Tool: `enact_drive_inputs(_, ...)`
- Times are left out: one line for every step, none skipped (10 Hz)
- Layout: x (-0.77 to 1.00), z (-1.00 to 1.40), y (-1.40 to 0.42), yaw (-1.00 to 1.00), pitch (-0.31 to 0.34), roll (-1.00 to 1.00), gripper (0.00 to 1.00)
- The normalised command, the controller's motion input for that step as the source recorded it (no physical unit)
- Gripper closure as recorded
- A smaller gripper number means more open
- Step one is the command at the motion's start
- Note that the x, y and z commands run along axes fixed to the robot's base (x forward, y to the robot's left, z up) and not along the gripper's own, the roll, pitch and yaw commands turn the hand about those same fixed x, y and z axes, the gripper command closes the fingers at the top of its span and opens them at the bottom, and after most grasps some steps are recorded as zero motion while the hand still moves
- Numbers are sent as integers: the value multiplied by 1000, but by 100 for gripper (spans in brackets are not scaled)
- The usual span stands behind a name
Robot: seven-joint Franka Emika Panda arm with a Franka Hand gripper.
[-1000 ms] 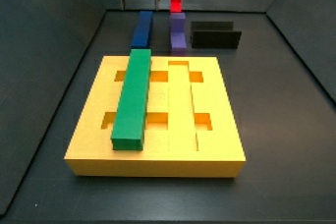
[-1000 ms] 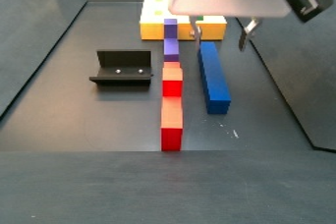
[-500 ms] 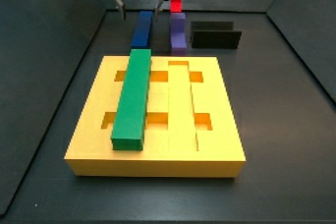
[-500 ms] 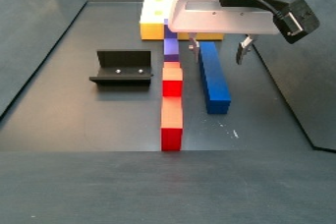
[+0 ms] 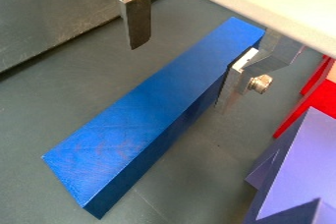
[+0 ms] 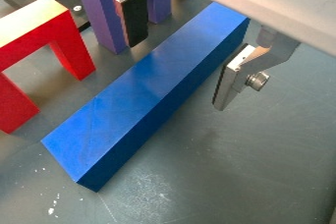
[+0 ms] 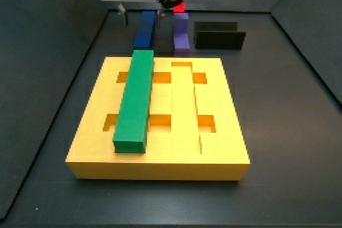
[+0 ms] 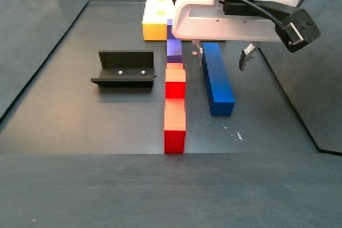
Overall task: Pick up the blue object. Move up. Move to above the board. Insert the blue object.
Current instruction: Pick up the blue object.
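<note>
The blue object [image 8: 218,77] is a long royal-blue bar lying flat on the dark floor; it also shows in a side view [image 7: 144,29] and in both wrist views [image 5: 157,110] [image 6: 151,85]. My gripper [image 8: 222,52] is open and empty, with its fingers low on either side of the bar, apart from it. One finger [image 5: 136,17] stands on one side and the other finger [image 5: 243,76] close by the bar's other edge. The gripper shows the same way in a wrist view [image 6: 184,46]. The yellow board [image 7: 214,157] lies apart from the bar with a green bar [image 7: 135,100] set in one groove.
A row of purple [image 8: 174,42], red [image 8: 175,87] and salmon [image 8: 175,115] blocks lies right beside the blue bar. The purple block [image 6: 102,7] and a red piece [image 6: 39,46] stand close to one finger. The black fixture [image 8: 123,69] stands further off.
My gripper has come down over the blue bar, so the fingers now straddle it. The bar and other pieces have not moved.
</note>
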Motion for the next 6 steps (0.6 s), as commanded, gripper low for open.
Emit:
enact_drive_inputs(-91,-169,0,-23,-74,-27,0)
enact_drive_inputs(-111,-194,3,-9,-93,-37,0)
enact_drive_inputs(-37,-89,0,-3,-47,-17,0)
enact_drive_inputs(0,-6,0,0,-20,-11,0)
enact_drive_inputs(0,-40,0,0,-26,-23,0)
enact_drive_inputs(0,-69,0,0,-27,-21,0)
